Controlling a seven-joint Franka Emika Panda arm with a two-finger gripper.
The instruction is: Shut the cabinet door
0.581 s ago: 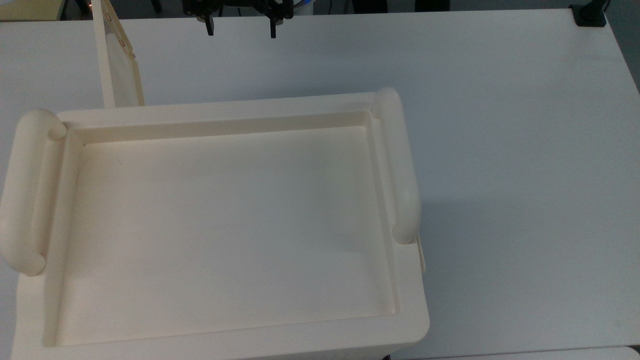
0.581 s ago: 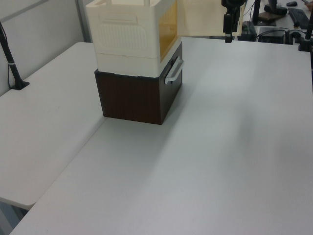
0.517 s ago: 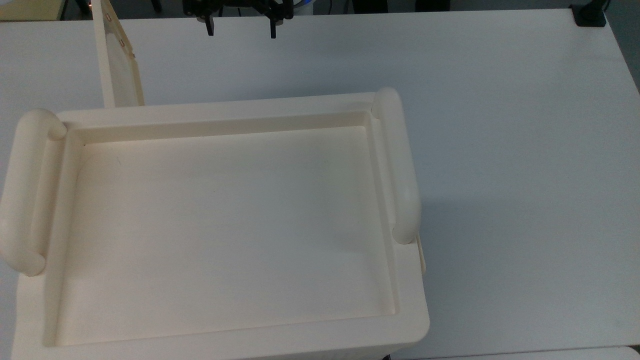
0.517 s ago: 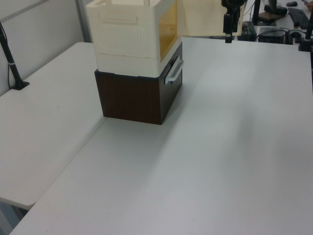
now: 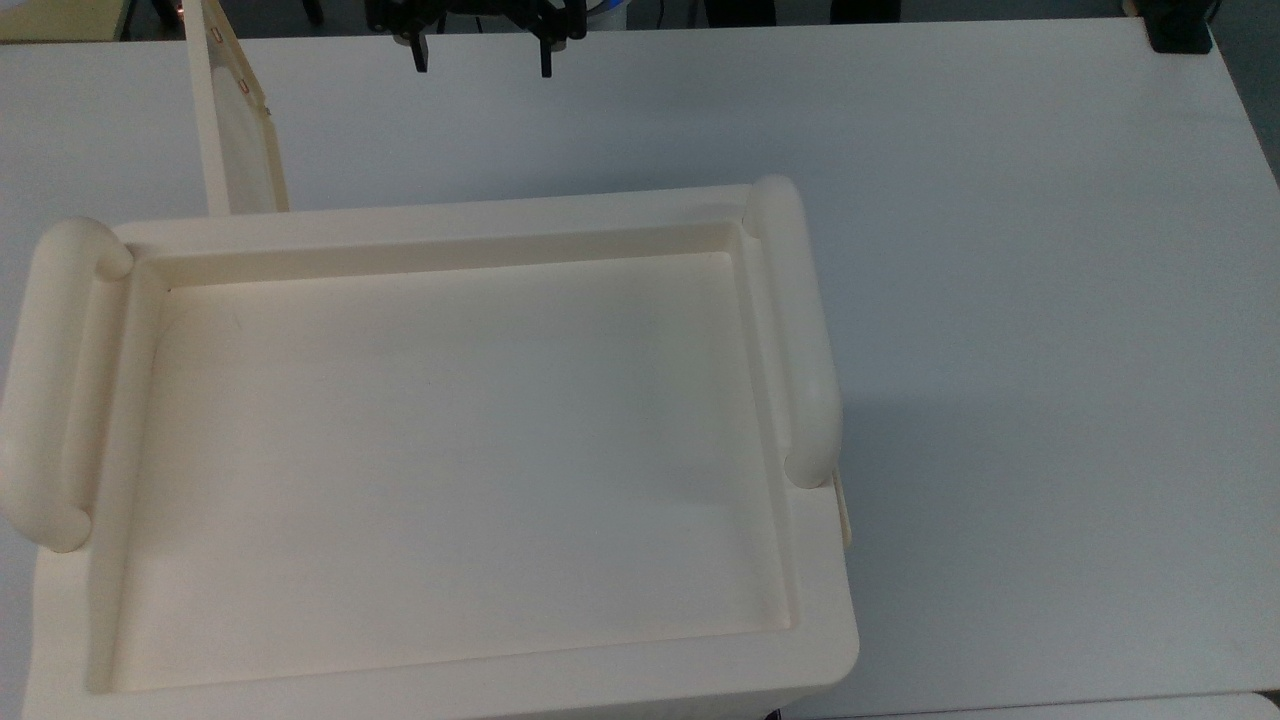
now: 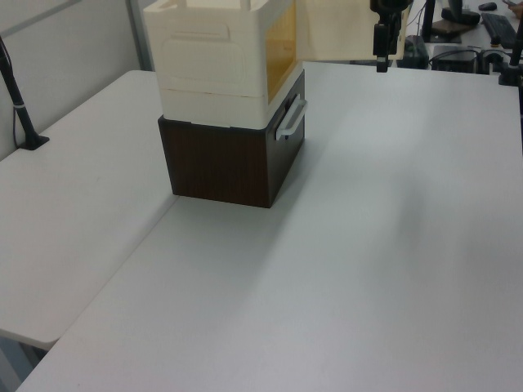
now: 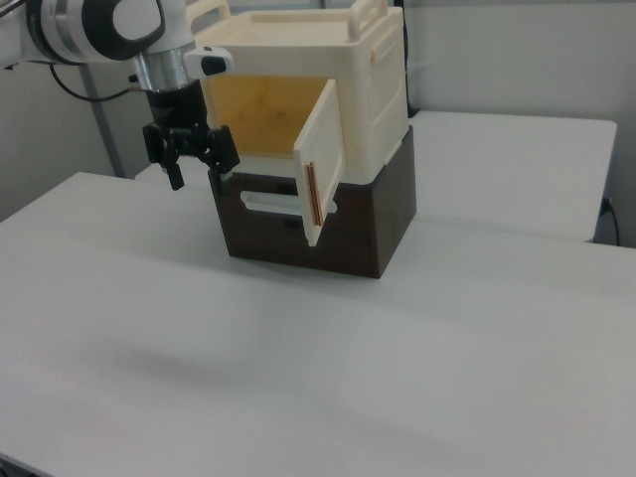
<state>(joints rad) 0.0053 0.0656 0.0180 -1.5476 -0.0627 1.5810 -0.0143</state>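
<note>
The cream cabinet (image 5: 450, 660) with its recessed tray top and two tubular side handles stands on a dark brown drawer box (image 7: 383, 224). Its door (image 5: 240, 130) is swung wide open, sticking out from the top view's upper left corner of the cabinet. In the right view the door (image 7: 323, 159) hangs ajar with an orange strip along its edge, and the yellowish inside shows behind it. My gripper (image 5: 483, 62) hovers open and holds nothing, above the table in front of the opening, to the right of the door in the top view. In the right view the gripper (image 7: 202, 174) is left of the door and apart from it.
The white table (image 5: 1000, 300) spreads wide around the cabinet. The brown box has a white drawer handle (image 6: 291, 119) below the opening. A black clamp (image 5: 1178, 30) sits at the top view's far right corner. A black pole (image 6: 20, 106) stands at the left view's left edge.
</note>
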